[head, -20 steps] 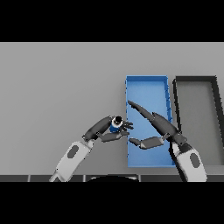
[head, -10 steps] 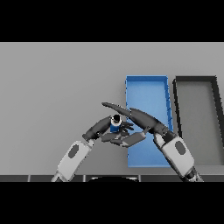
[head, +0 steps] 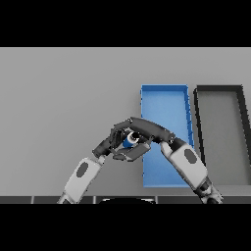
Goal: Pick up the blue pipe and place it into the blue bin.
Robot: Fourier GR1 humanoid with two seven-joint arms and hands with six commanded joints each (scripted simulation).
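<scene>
Fingers of both hands enclose the blue pipe.

Grey desk is carrying two long open bins, both lying directly on its surface at the right side. Blue bin is sitting nearer the middle; dark grey bin is lying just beside it on its right, parallel, long sides running away from the robot. A narrow strip of desk is showing between them.
</scene>
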